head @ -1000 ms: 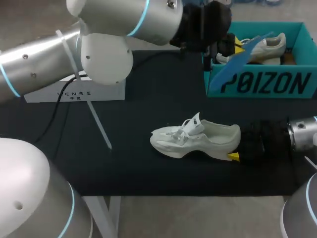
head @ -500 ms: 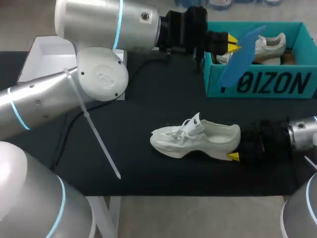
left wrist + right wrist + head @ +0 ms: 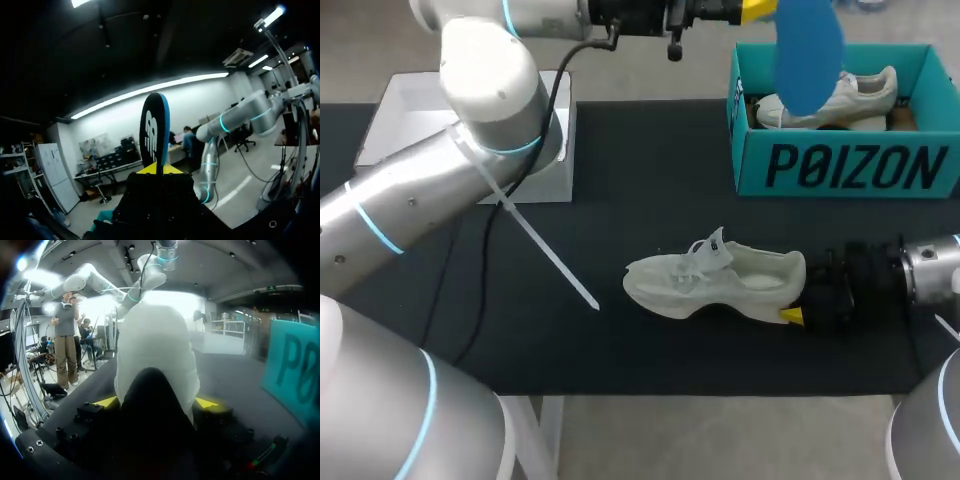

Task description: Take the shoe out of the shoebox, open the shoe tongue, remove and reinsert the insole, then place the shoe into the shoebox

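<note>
My left arm is stretched high over the counter, with the left hand pinching the blue insole upright above the shoebox. My right hand lies level at counter height, clamped on the heel of the shoe standing there.
</note>
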Controlling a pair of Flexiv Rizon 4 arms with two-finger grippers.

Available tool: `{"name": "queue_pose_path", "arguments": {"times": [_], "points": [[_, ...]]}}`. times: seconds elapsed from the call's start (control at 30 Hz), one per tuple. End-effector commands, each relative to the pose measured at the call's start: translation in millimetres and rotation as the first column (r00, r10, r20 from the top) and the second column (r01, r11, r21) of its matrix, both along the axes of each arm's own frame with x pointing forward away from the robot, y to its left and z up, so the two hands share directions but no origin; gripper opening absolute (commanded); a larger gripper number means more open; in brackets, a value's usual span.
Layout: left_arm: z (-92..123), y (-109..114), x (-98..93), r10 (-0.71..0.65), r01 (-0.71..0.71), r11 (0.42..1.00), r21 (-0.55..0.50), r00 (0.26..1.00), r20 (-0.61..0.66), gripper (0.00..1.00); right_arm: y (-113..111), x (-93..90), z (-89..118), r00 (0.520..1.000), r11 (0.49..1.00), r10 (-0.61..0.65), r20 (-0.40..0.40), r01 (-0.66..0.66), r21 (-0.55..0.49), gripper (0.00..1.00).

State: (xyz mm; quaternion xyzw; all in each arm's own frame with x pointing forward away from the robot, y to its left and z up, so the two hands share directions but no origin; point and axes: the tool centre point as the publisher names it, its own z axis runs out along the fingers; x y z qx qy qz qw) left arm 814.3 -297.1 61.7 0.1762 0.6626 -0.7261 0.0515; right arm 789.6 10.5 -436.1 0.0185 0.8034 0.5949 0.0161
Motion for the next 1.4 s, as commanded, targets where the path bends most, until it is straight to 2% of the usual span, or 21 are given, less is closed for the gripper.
{"name": "queue_pose_path", "arguments": {"times": [0.03,0.2,0.4,0.57,0.83,0.97,1.2,1.23,1.27,1.4], "points": [[2.6,22.8,4.9,-0.031,0.031,0.999,0.040,1.000,-0.006,0.00,2.4,0.7,-6.0,1.000,1.000,0.000,-0.001,0.000,-0.001,0.00],[11.5,46.4,8.0,0.000,0.001,0.995,0.096,1.000,-0.017,0.00,2.4,0.7,-6.0,1.000,1.000,0.000,-0.001,0.000,-0.001,0.00],[19.8,69.5,5.2,-0.014,0.019,0.994,0.111,0.999,-0.048,0.00,2.4,0.7,-6.0,1.000,1.000,0.000,-0.001,0.000,-0.001,0.00],[15.8,83.9,0.3,-0.032,0.044,0.988,0.148,0.996,-0.086,0.00,2.4,0.7,-6.0,1.000,1.000,0.000,-0.001,0.000,-0.001,0.00],[7.0,115.4,-0.6,-0.040,0.065,0.986,0.151,0.986,-0.160,0.00,2.4,0.7,-6.0,1.000,1.000,0.000,-0.001,0.000,-0.001,0.00],[8.5,124.0,5.4,-0.037,0.060,0.986,0.154,0.988,-0.150,0.00,2.4,0.7,-6.0,1.000,1.000,0.000,-0.001,0.000,-0.001,0.00],[10.7,124.6,6.8,-0.051,0.071,0.987,0.144,0.989,-0.139,0.00,2.4,0.7,-6.0,1.000,1.000,0.000,-0.001,0.000,-0.001,0.00],[10.7,124.6,6.8,-0.051,0.071,0.987,0.144,0.989,-0.139,0.00,2.4,0.7,-6.0,1.000,1.000,0.000,-0.001,0.000,-0.001,0.29],[10.7,124.6,6.8,-0.051,0.071,0.987,0.144,0.989,-0.139,0.00,2.4,0.7,-6.0,1.000,1.000,0.000,-0.001,0.000,-0.001,1.00],[10.7,124.6,6.8,-0.051,0.071,0.987,0.144,0.989,-0.139,0.00,2.4,0.7,-6.0,1.000,1.000,0.000,-0.001,0.000,-0.001,1.00]]}}
